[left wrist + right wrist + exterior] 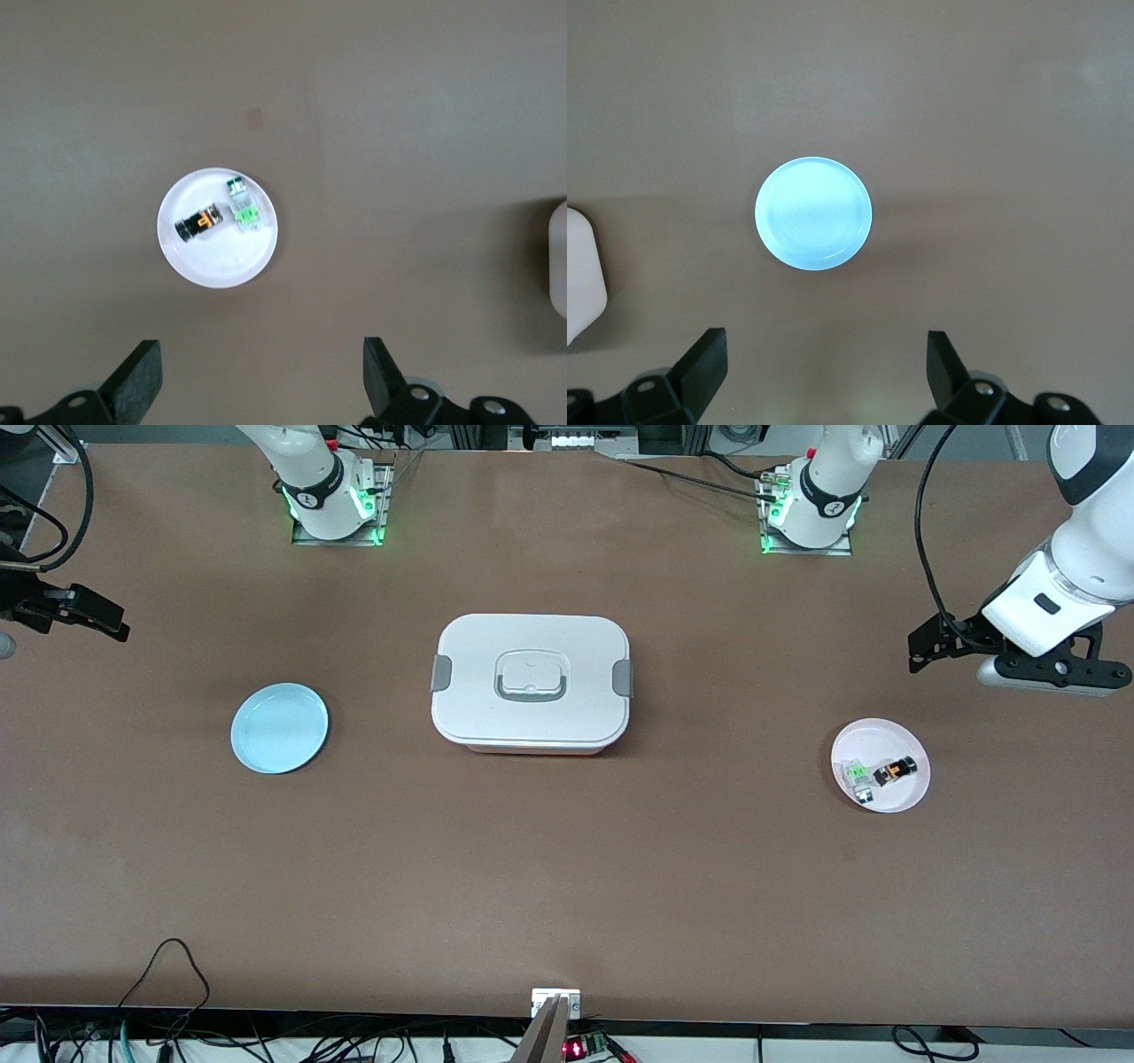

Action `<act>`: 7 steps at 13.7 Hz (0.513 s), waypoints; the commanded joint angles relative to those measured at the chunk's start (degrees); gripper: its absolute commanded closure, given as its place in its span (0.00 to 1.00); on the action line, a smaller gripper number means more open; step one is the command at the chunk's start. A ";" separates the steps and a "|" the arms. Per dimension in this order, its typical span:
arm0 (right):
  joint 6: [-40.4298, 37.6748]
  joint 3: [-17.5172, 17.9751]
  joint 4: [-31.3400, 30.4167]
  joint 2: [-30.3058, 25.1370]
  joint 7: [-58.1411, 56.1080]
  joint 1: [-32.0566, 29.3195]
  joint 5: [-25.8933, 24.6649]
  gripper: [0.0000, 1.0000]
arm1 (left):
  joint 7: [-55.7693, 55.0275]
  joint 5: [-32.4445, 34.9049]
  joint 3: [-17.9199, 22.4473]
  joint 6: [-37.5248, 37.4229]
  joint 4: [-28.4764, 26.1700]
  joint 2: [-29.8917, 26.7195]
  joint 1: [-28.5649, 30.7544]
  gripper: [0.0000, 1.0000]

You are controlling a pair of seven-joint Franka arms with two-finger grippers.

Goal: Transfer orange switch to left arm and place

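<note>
Your orange switch (895, 771), a blocky black-and-orange piece, lies on the round pink plate (912, 740) beside the green switch (857, 774). Left tool (261, 376) hangs above, fingers apart; right tool (824, 372) spread over the glossy blue plate (813, 213). Smooth white box (530, 682) sits mid-desk.

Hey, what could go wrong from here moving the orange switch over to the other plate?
1. The orange switch lies right beside the green switch on the white plate; the open left hand might nudge or grab the wrong one.
2. The box sits between the plates, so a low carry could clip it.
3. A handover to the open right hand could drop such a tiny part.
</note>
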 commanded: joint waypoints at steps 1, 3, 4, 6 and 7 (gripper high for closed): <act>0.80 -0.11 0.10 -0.65 -0.95 -0.04 1.04 0.00 | 2.29 1.76 0.38 -2.51 1.89 -0.39 -0.88 0.00; 0.46 0.15 0.98 -0.65 -1.22 0.05 0.87 0.00 | 2.82 5.46 -1.63 -2.77 2.86 -0.04 -0.89 0.00; 0.28 0.24 1.59 -0.65 -1.13 0.23 0.78 0.00 | 2.56 5.47 -1.73 -2.77 2.95 -0.04 -0.89 0.00; 0.19 0.07 1.77 -0.65 -1.04 0.14 0.95 0.00 | 2.29 5.38 -1.73 -2.86 2.95 -0.04 -0.89 0.00; 0.10 0.16 1.77 -0.65 -1.04 0.14 0.87 0.00 | 2.29 5.20 -1.73 -2.86 2.95 -0.04 -0.89 0.00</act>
